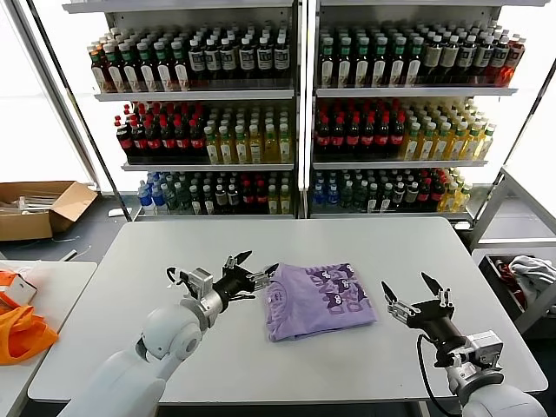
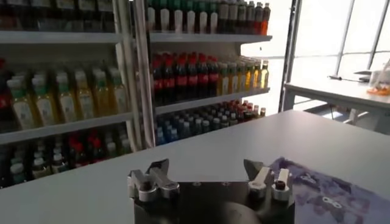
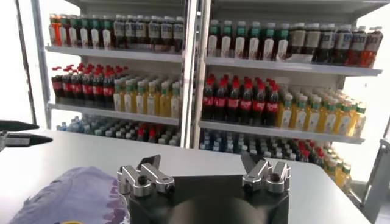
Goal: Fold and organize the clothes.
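The lavender-purple T-shirt [image 1: 314, 298] lies folded into a rough rectangle in the middle of the grey table [image 1: 130, 287], its dark purple and white print facing up. My left gripper [image 1: 254, 265] is open and empty, well above the table just left of the shirt's left edge. The shirt shows beside it in the left wrist view [image 2: 332, 195]. My right gripper [image 1: 408, 287] is open and empty, just right of the shirt and apart from it. The shirt also shows in the right wrist view [image 3: 73, 195].
Two drink coolers full of bottles [image 1: 295, 113] stand behind the table. A side table at the left holds bright orange fabric [image 1: 22, 326]. A cardboard box [image 1: 35, 208] sits on the floor at the left. A grey-white cloth bundle [image 1: 532, 274] lies at the right.
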Controlling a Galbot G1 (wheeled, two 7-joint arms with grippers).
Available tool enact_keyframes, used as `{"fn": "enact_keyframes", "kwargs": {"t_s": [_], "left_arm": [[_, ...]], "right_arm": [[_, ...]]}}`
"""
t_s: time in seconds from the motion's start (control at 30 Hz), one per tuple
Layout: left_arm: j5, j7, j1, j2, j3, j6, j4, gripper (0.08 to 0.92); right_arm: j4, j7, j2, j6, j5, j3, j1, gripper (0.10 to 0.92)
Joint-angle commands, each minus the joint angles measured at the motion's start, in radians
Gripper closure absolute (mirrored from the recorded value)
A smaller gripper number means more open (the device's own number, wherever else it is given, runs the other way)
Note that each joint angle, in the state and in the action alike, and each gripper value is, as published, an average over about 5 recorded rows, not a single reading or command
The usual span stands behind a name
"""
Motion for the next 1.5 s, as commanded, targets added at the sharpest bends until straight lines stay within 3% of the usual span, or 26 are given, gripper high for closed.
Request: {"fn": "enact_keyframes", "kwargs": {"t_s": [0.03, 0.37, 0.7, 1.5], "left_arm": [[-0.002, 0.003, 0.297, -0.03, -0.378, -0.058, -0.164, 0.216], [0.084, 0.042, 0.553, -0.118, -0.674, -0.133, -0.27, 0.177], [0.131, 0.101, 0.723, -0.204, -0.902, -0.248, -0.31, 0.177], [0.133, 0.119, 0.778, -0.239, -0.929, -0.253, -0.381, 0.177]], "right_arm": [[-0.022, -0.015, 0.022, 0.197, 0.032, 0.044, -0.073, 0.203], [-0.071, -0.067, 0.036, 0.308, 0.1, 0.054, -0.155, 0.203], [-0.107, -0.063, 0.036, 0.382, 0.095, 0.03, -0.19, 0.203], [-0.111, -0.024, 0.046, 0.367, 0.025, -0.013, -0.169, 0.203]]}}
